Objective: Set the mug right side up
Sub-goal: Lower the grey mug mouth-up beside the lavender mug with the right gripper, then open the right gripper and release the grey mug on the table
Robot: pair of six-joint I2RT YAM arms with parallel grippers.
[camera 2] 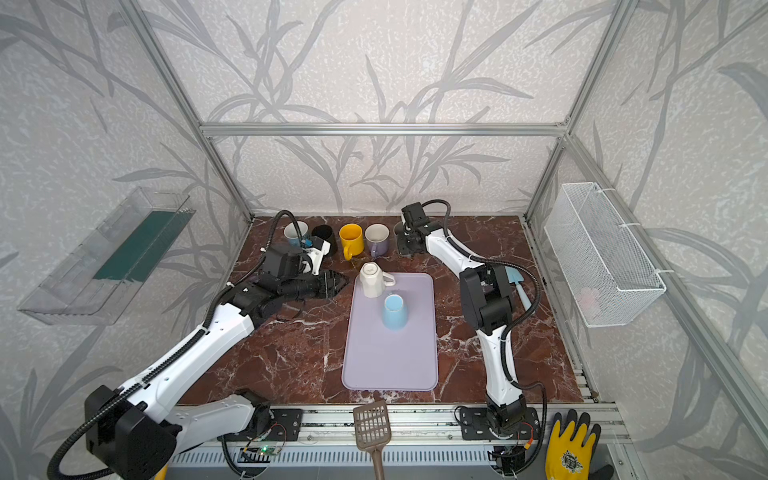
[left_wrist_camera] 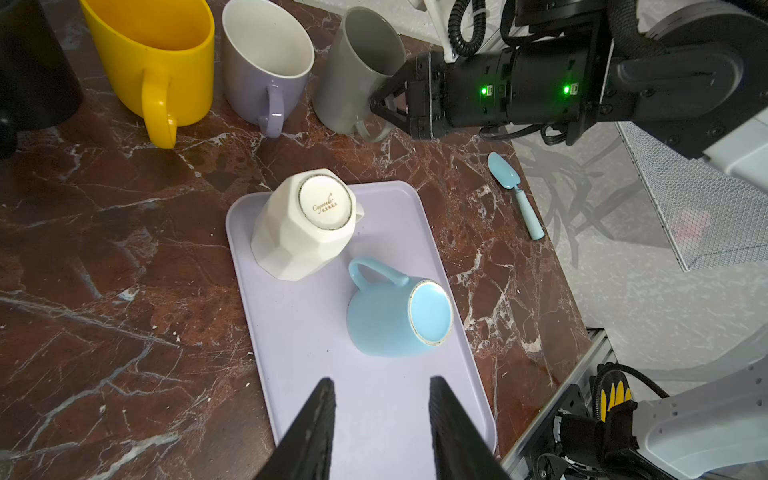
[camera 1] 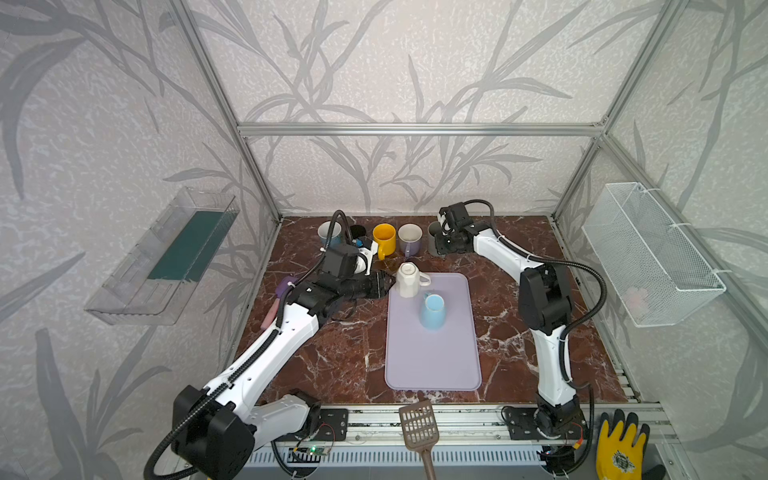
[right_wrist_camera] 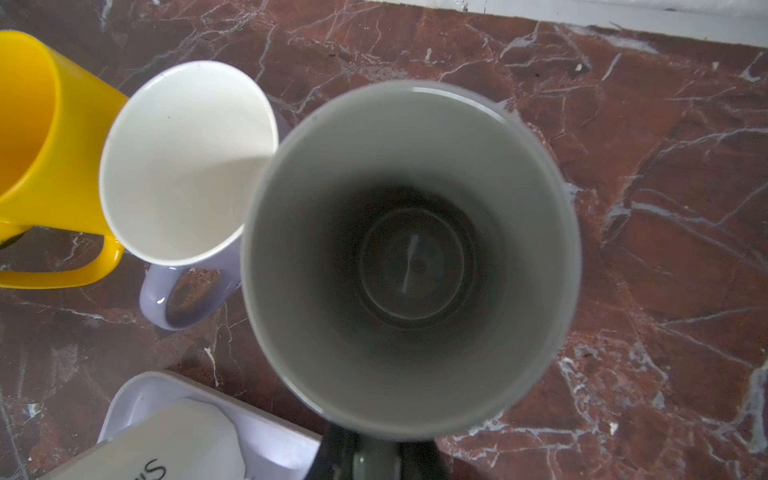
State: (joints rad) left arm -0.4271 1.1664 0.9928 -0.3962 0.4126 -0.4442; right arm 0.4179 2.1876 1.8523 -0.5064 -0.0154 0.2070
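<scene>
A grey mug (left_wrist_camera: 357,70) stands upright at the right end of the back row, mouth up (right_wrist_camera: 411,249). My right gripper (left_wrist_camera: 374,104) is shut on its handle, and in both top views it hides most of the mug (camera 1: 431,232). On the lavender tray (camera 1: 432,365) a white faceted mug (camera 1: 408,280) and a light blue mug (camera 1: 432,311) stand upside down, bases up (left_wrist_camera: 324,203). My left gripper (camera 1: 388,282) hovers just left of the white mug. It is open (left_wrist_camera: 380,384) with nothing between its fingers.
A yellow mug (camera 1: 384,239), a lavender mug (camera 1: 409,239), a black mug (camera 1: 356,231) and a blue-grey mug (camera 1: 330,232) line the back. A blue spoon (left_wrist_camera: 515,191) lies right of the tray. A brown scoop (camera 1: 417,424) and yellow glove (camera 1: 619,444) lie at the front. A wire basket (camera 1: 652,253) hangs on the right.
</scene>
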